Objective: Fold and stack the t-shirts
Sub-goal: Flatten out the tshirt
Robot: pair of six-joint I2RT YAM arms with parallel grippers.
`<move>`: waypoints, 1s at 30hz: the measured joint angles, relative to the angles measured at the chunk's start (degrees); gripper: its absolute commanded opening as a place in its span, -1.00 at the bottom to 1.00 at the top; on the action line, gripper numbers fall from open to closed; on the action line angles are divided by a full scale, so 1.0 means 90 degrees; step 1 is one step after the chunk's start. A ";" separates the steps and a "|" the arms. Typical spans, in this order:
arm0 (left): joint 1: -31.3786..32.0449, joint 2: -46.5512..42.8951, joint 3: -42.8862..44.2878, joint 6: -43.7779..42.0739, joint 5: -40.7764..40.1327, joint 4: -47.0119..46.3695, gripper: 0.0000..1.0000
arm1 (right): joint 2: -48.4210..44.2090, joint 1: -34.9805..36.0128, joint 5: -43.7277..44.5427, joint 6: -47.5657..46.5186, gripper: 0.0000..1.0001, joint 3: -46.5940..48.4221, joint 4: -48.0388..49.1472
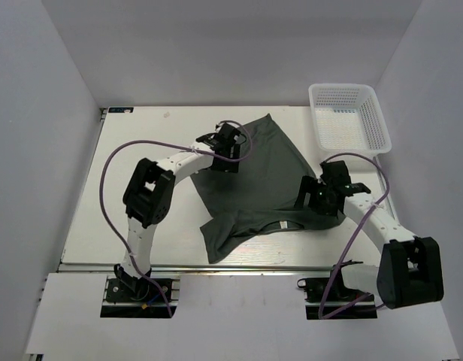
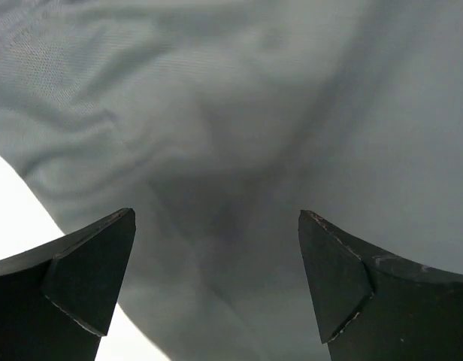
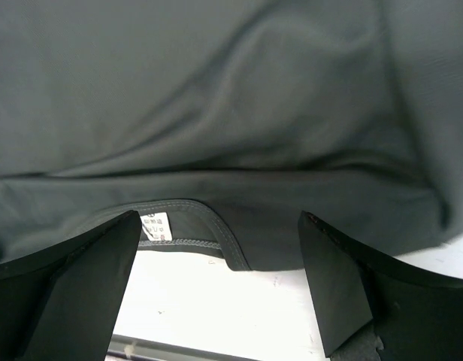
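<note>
One dark grey-green t-shirt lies spread and rumpled on the white table, collar toward the near edge. My left gripper hovers over the shirt's far left part, jaws wide open and empty; the left wrist view shows wrinkled cloth below them. My right gripper is over the shirt's near right part, open and empty. The right wrist view shows the collar with its small white neck tag between the fingers, and bare table below.
A white plastic mesh basket stands at the table's far right corner. The table's near edge runs just below the shirt. Purple cables loop beside both arms.
</note>
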State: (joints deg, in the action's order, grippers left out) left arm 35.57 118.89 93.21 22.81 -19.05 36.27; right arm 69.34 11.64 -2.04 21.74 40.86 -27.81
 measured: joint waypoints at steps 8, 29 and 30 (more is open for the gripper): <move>-0.0833 0.0474 -0.0202 0.0070 0.0466 -0.0345 0.98 | 0.0952 0.0053 -0.0277 0.0017 0.81 -0.0102 0.0372; -0.0685 -0.5299 -0.6193 0.2293 0.1185 0.0695 0.98 | 0.4549 0.0316 -0.0318 -0.0780 0.77 0.3891 0.0957; -0.0661 -0.5598 -0.6181 0.2293 0.1212 0.0801 0.98 | 0.4507 0.0355 -0.0323 -0.0835 0.77 0.3988 0.0937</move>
State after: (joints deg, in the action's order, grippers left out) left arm 29.63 68.51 37.58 43.44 -8.14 43.48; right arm 109.91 14.83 -4.95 14.22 76.75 -19.38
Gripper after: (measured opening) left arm 0.990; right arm 0.887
